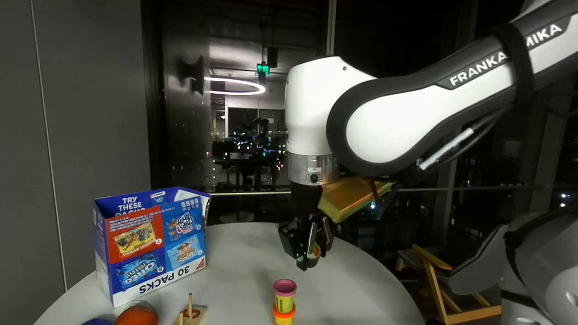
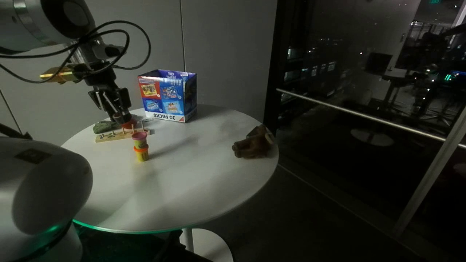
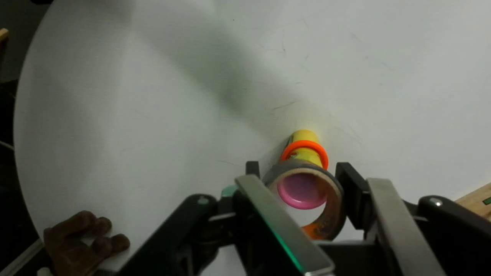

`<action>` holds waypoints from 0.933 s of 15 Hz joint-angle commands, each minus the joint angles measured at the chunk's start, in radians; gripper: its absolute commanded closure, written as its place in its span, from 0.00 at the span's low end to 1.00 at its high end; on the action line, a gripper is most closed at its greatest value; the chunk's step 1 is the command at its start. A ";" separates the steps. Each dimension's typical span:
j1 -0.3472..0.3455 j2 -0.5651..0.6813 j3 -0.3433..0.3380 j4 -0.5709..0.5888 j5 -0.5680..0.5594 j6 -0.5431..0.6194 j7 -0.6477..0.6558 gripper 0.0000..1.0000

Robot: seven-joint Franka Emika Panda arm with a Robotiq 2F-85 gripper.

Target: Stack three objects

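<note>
My gripper point(image 1: 311, 258) is shut on a dark brownish ring point(image 3: 334, 211), like a tape roll, and holds it above the table. The ring also shows between the fingers in an exterior view point(image 2: 123, 117). A small yellow tub with a pink lid point(image 2: 139, 141) stands upright on a yellow tub with an orange rim point(image 2: 142, 154). Both exterior views show this stack, with the pink-lidded tub point(image 1: 284, 301) on top and the orange-rimmed tub point(image 1: 283, 318) cut by the frame edge in only one of them. In the wrist view the pink lid point(image 3: 303, 193) shows through the ring's hole. The ring is higher than the stack and apart from it.
A large blue printed carton point(image 1: 149, 243) stands on the round white table point(image 2: 189, 174). A wooden board with pegs point(image 2: 116, 135), a reddish ball point(image 1: 137, 314) and a green item point(image 2: 105, 126) lie near the stack. A brown toy-like figure point(image 2: 254, 145) lies by the table edge.
</note>
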 commanded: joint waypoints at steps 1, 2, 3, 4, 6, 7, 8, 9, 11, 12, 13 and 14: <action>-0.036 0.119 -0.014 0.096 -0.021 0.000 -0.130 0.70; -0.039 0.151 -0.021 0.115 -0.021 0.000 -0.168 0.70; -0.042 0.181 -0.029 0.134 -0.020 0.000 -0.202 0.70; -0.041 0.218 -0.039 0.155 -0.014 0.000 -0.237 0.70; -0.038 0.270 -0.054 0.194 -0.012 -0.019 -0.299 0.70; -0.039 0.291 -0.060 0.211 -0.014 -0.026 -0.320 0.70; -0.039 0.313 -0.069 0.226 -0.011 -0.028 -0.344 0.70; -0.039 0.334 -0.078 0.240 -0.006 -0.030 -0.367 0.70; -0.041 0.364 -0.089 0.259 -0.007 -0.035 -0.388 0.70; -0.042 0.375 -0.094 0.266 -0.008 -0.035 -0.399 0.70; -0.043 0.388 -0.100 0.273 -0.006 -0.035 -0.405 0.70; -0.043 0.398 -0.106 0.277 0.000 -0.034 -0.417 0.70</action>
